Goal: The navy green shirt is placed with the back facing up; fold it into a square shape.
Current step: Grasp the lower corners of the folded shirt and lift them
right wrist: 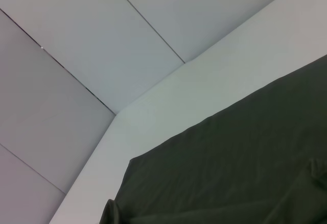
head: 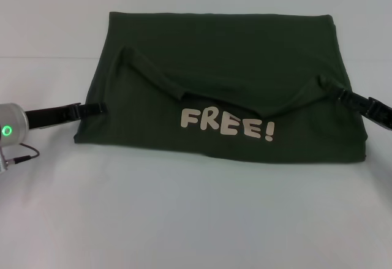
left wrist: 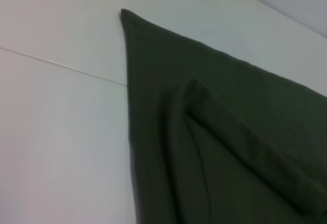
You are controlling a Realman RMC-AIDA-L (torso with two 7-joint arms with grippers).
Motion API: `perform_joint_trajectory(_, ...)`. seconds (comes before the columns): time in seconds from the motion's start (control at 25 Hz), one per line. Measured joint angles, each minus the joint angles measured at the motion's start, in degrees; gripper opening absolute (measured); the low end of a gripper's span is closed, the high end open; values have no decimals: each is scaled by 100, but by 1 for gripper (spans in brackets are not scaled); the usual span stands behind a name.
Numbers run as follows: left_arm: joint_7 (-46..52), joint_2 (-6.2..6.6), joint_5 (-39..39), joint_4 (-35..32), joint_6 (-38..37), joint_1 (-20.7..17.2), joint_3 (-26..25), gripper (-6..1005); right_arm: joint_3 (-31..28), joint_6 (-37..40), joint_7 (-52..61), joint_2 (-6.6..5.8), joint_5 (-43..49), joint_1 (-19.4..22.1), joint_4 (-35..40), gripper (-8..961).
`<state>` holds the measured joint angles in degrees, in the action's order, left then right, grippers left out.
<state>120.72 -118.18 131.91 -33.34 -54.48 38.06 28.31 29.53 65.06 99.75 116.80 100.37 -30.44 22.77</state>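
The navy green shirt [head: 245,48] lies on the white table [head: 184,220], with its near part folded back over itself. The pale "FREE!" lettering [head: 226,124] faces up on that flap. The flap's upper edge sags in a slack curve between two raised corners. My left gripper [head: 101,106] lies low at the shirt's left edge. My right gripper [head: 343,96] lies low at the right edge, just beside the flap's right corner. The left wrist view shows the shirt's far left corner and a fold ridge [left wrist: 230,132]. The right wrist view shows plain cloth [right wrist: 230,173].
The white table extends in front of the shirt and to both sides. A seam line crosses the table surface [left wrist: 61,66]. A pale wall with panel joints [right wrist: 102,40] stands behind the table.
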Motion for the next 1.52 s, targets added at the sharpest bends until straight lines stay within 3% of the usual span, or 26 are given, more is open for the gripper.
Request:
perform_joint_trajectory(0.4,-32,-176,-2,58,370,87,458,874,9,-57,13,0,0,-22,-2,930)
perform_joint_trajectory(1.52,17,-210,27,147,559,41,491,874,14,-64,-50,35,-1,-23,-1,929)
